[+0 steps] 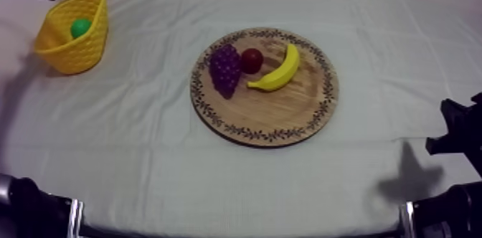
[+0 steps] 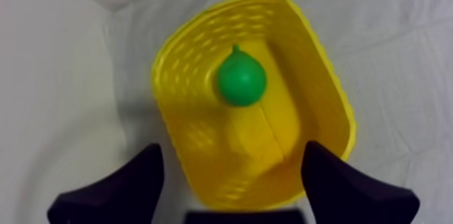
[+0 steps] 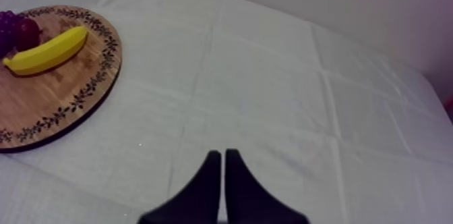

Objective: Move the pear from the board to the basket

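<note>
Creased grey-white cloth (image 1: 215, 176) over table, pale wall (image 3: 377, 11) behind. Pear (image 2: 240, 81) in yellow basket (image 2: 317, 85); L gripper (image 2: 232, 149) spread wide over it, empty. R gripper (image 3: 224, 154) clenched, holding nothing.

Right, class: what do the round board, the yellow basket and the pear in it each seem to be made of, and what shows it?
Board: wood, matt, going by its grain streaks; dark leaf pattern on the rim. Basket: probably moulded plastic, its walls a regular lattice of small holes. Pear: smooth, even green, likely plastic; the look leaves it open.
</note>
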